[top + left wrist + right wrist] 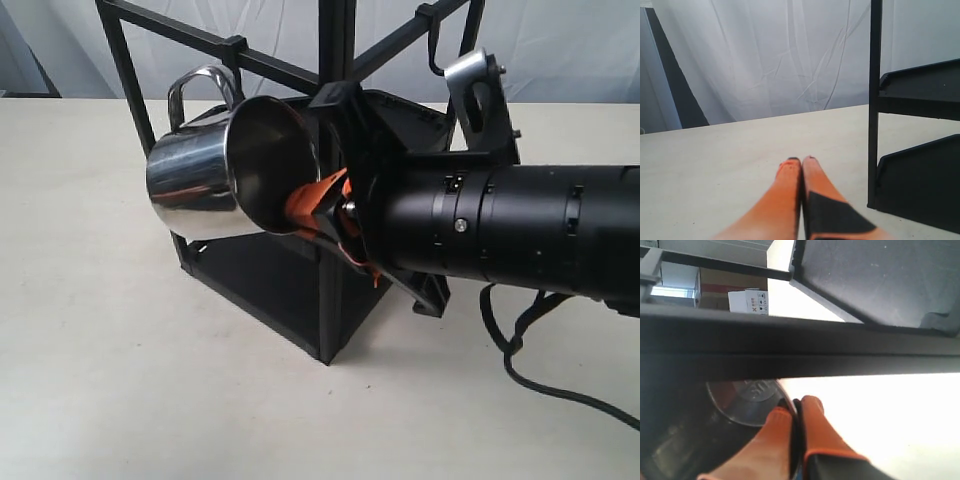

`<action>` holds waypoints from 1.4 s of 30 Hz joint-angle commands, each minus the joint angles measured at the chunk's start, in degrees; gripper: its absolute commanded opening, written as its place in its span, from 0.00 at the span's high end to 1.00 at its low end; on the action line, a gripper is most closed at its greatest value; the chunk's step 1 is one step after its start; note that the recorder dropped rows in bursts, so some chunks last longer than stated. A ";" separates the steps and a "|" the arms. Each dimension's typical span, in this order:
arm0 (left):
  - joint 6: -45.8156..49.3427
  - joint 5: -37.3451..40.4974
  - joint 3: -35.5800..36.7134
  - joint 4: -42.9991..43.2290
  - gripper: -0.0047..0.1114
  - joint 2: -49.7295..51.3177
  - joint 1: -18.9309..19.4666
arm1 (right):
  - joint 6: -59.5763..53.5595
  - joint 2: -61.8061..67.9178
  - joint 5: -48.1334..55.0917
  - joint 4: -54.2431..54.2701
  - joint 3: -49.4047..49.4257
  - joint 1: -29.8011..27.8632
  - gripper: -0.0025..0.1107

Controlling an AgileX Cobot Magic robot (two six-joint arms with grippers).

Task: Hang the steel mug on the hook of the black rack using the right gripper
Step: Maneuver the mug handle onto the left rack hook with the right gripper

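Note:
The steel mug (190,180) is held in the air on its side, mouth towards the arm, handle (200,85) uppermost just under the black rack's (330,300) left top rail. My right gripper (318,207) is shut on the mug's wall, one orange finger inside the rim and one outside; the wrist view shows the same grip (797,405) on the mug (740,395) below a rack bar (800,345). A slim hook (433,52) hangs from the right top rail; a square clamp (235,47) sits on the left rail. My left gripper (801,160) is shut and empty above the table.
The rack stands on a pale table (100,380), its post (874,100) and two shelves (925,90) close to the left gripper. A black cable (530,370) trails from the right arm across the table. White curtain (765,60) behind.

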 commanded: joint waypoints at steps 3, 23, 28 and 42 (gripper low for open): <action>-0.14 -0.30 0.02 0.04 0.95 -0.27 -0.27 | 2.89 -0.52 2.30 0.38 0.06 0.65 0.99; -0.14 -0.30 0.02 0.04 0.95 -0.27 -0.27 | 18.54 0.33 0.20 0.38 -0.31 6.21 0.99; -0.14 -0.30 0.02 0.04 0.95 -0.27 -0.27 | 17.77 0.33 -4.75 0.38 -2.12 6.21 0.99; -0.14 -0.30 0.02 0.04 0.95 -0.27 -0.27 | 18.24 5.09 -2.91 0.38 -0.52 6.21 0.99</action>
